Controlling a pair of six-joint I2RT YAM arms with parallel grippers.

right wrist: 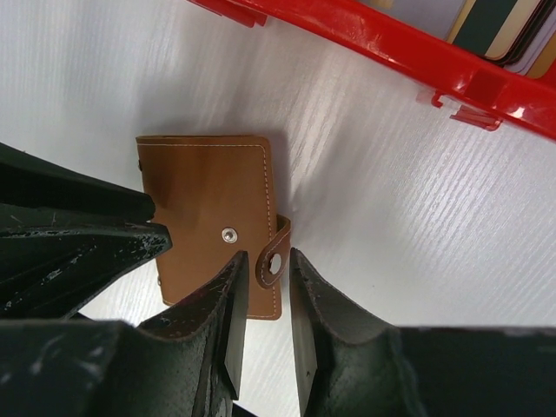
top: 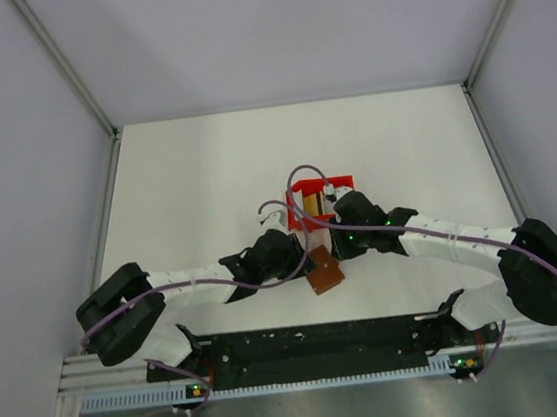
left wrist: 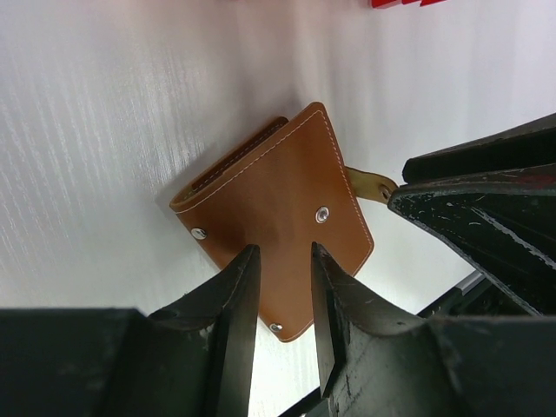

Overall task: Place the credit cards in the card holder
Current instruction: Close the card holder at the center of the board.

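Observation:
The brown card holder (top: 324, 270) lies folded shut on the white table, just in front of the red bin. In the left wrist view the card holder (left wrist: 278, 195) sits under my left gripper (left wrist: 285, 250), whose jaws stand slightly apart over its cover and hold nothing. In the right wrist view the holder's closing tab (right wrist: 273, 252) sticks up unsnapped between the jaws of my right gripper (right wrist: 267, 254), which stand apart on either side of it. The credit cards (right wrist: 502, 28), dark and tan-gold, stand in the red bin; they also show in the top view (top: 310, 205).
The red plastic bin (top: 334, 184) stands just behind both grippers, and its rim (right wrist: 373, 35) is close to the right wrist. The two grippers are nearly touching over the holder. White walls enclose the table on the left, right and far sides.

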